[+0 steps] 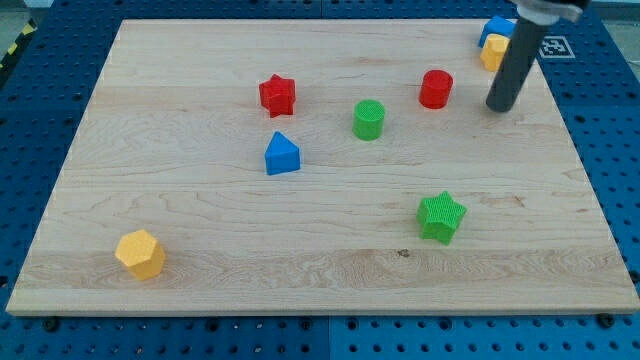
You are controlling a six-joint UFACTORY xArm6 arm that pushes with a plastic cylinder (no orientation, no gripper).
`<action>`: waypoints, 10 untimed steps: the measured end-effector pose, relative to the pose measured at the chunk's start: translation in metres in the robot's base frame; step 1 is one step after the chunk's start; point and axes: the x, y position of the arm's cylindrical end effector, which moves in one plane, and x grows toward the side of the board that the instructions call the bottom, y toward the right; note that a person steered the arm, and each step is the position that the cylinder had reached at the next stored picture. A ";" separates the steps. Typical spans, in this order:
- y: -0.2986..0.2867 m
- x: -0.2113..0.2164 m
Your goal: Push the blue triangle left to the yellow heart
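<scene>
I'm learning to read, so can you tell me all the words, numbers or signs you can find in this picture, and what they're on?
No words or numbers can be read.
The only sign is a black-and-white square marker at the view's top right, past the wooden board, just right of my tip's dark rod; it carries no letters.
The coloured blocks are blank.

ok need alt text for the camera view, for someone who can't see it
A dark rod's tip rests near a wooden board's top right, far from the blue triangle left of centre. Also there: red star, green cylinder, red cylinder, green star, a yellow block bottom left, and blue and yellow blocks behind the rod.
</scene>
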 end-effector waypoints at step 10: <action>-0.274 0.067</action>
